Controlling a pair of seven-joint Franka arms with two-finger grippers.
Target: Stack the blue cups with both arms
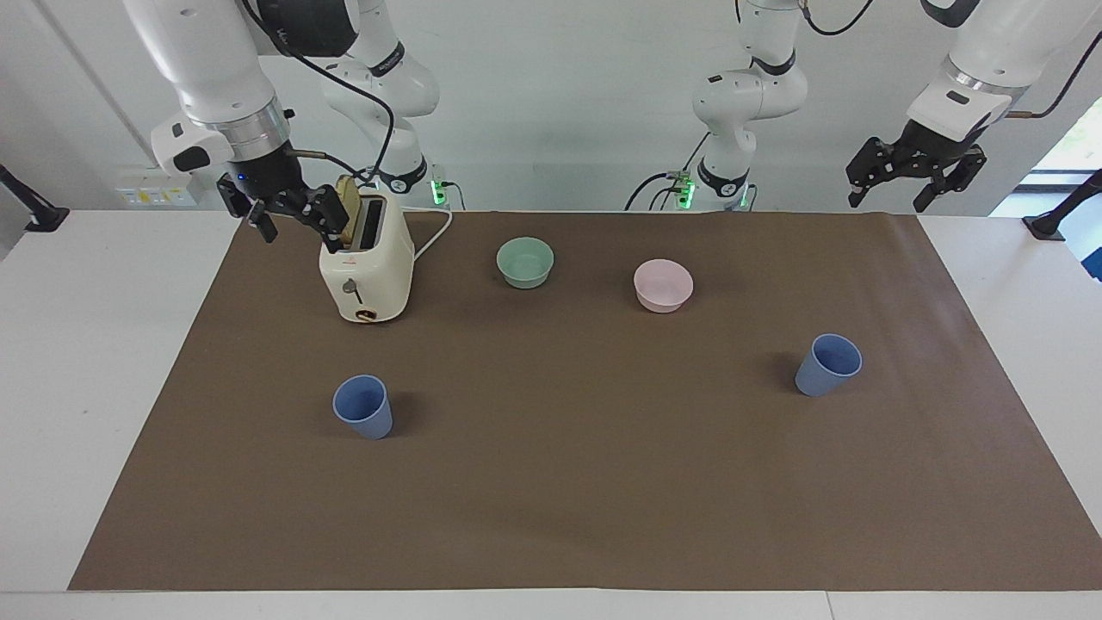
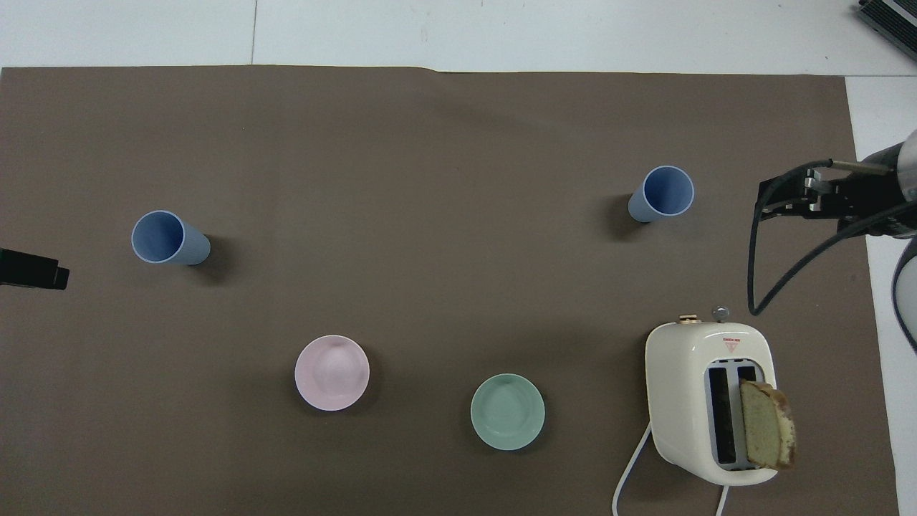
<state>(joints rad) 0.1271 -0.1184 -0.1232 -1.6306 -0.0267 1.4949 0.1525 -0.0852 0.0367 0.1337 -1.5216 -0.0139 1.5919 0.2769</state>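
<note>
Two blue cups stand upright and apart on the brown mat. One blue cup (image 1: 363, 406) (image 2: 663, 193) is toward the right arm's end, the other blue cup (image 1: 828, 364) (image 2: 168, 238) toward the left arm's end. My right gripper (image 1: 297, 226) (image 2: 770, 197) hangs open and empty in the air, well higher than the toaster's top. Also open and empty, my left gripper (image 1: 891, 191) (image 2: 43, 271) is raised over the mat's edge at its own end. Neither gripper touches a cup.
A cream toaster (image 1: 366, 267) (image 2: 709, 401) with a bread slice (image 1: 349, 207) (image 2: 766, 423) sticking out stands close to the robots, its cord trailing back. A mint-green bowl (image 1: 525, 263) (image 2: 507, 411) and a pink bowl (image 1: 663, 285) (image 2: 332, 373) sit between the toaster and the left arm's end, nearer to the robots than the cups.
</note>
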